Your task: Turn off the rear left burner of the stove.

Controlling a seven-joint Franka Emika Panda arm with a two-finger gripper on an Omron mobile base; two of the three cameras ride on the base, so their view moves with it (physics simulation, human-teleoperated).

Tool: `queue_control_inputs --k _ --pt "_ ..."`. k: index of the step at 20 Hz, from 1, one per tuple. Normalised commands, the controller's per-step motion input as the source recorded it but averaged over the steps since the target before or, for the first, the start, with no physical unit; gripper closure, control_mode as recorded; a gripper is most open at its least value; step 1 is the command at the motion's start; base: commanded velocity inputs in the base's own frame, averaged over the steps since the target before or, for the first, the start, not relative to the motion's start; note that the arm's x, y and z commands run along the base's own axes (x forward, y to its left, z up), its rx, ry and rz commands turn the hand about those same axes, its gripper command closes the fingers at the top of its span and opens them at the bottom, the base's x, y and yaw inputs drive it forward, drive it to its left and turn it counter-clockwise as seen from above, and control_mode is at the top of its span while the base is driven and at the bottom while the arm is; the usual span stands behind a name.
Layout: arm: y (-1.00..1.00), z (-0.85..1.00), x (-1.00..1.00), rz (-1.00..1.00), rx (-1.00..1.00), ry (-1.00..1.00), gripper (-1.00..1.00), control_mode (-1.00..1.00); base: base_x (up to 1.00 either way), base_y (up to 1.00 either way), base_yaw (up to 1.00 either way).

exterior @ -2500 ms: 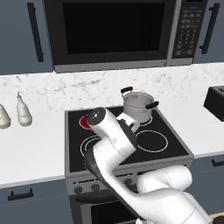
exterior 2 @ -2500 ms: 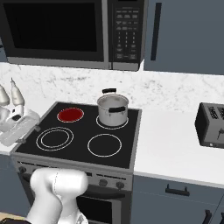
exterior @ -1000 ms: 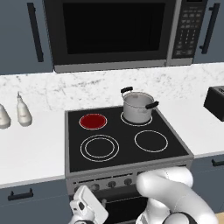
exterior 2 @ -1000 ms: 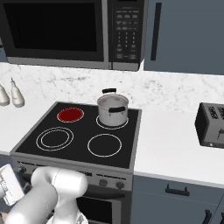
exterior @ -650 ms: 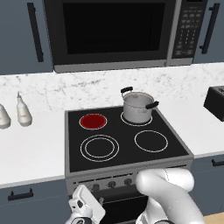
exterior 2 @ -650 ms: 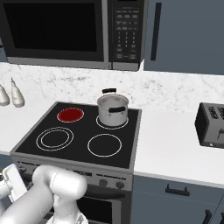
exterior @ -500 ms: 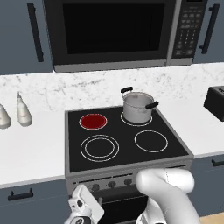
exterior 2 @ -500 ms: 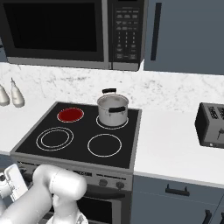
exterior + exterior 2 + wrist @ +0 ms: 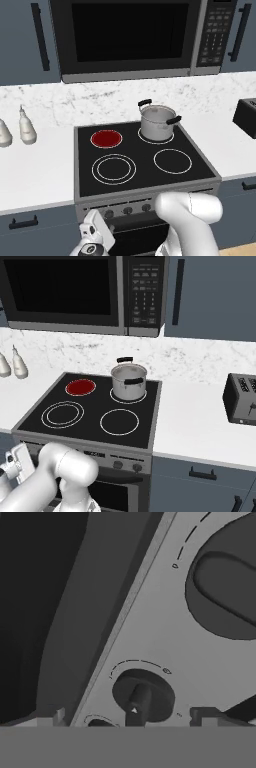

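Glowing solid red inside its thin white ring, the small round rear left burner point(image 9: 106, 138), at the far left of the black glass stove with its grey steel frame point(image 9: 145, 182); so nothing switched off yet, by the look of it. Sitting on the far right zone just beside it, an open steel pot with 2 black handles point(image 9: 158, 121); the other 2 near rings showing unlit.

Hanging low at the near left of the front panel, the white arm's two-finger gripper point(image 9: 95, 235), close to the row of small dark knobs point(image 9: 127, 210). Facing, from the hand camera, a small round dark knob with a raised bar and white pointer point(image 9: 142, 695), with a larger dark knob point(image 9: 225, 592) further along the panel. Tips standing spread to either side of the small knob, released and grasping nothing. Remaining, as a judgement: closing on the knob, confirming it governs the rear left zone, and turning until the red fades.
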Motion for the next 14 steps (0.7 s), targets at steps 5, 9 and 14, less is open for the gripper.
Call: queue_control_inputs --k 5,9,14 --pt "0.0 -0.16 0.14 0.04 0.06 -0.1 -1.0 -1.0 0.0 0.0 0.0" --pt "0.0 -0.01 0.01 0.0 0.0 -0.03 -1.0 -1.0 0.0 0.0 0.0" --pt "0.0 0.01 0.03 0.0 0.0 0.0 -1.0 -1.0 0.0 0.0 0.0"
